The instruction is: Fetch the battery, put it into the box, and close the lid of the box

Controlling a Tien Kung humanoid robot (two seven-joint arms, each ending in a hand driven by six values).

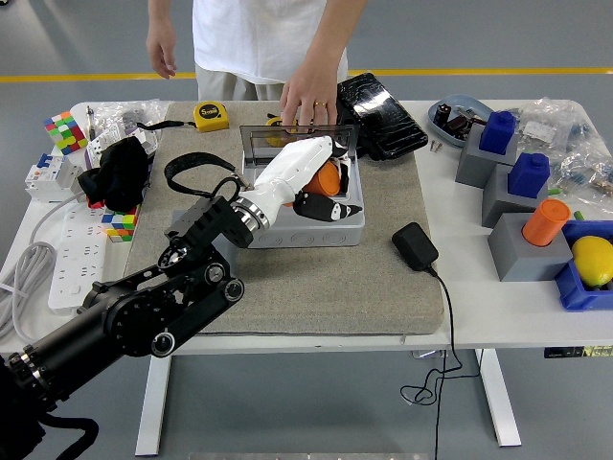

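One orange battery (329,179) sits in the grip of the left hand (321,187), whose fingers are curled around it, and both hang just over the open compartment of the grey box (302,206) in the middle of the grey mat (287,278). The box's clear lid (297,142) stands upright along its far edge, and a person's hand (308,96) rests its fingertips on the top of that lid from the far side of the table (498,316). The person's other hand (163,48) hangs free beyond the far edge. A grey block (182,225) stands on the mat just left of the box, partly hidden by the arm. A yellow tape measure (211,116) lies at the mat's far left corner, a black case (380,113) at its far right corner, and a black adapter (415,245) with its cable near the right edge of the mat. Toward the right edge of the tabletop, three more grey blocks carry two blue batteries (498,131) and one orange battery (546,221). A blue tray (572,287) with a yellow object (592,260) sits at the right edge.
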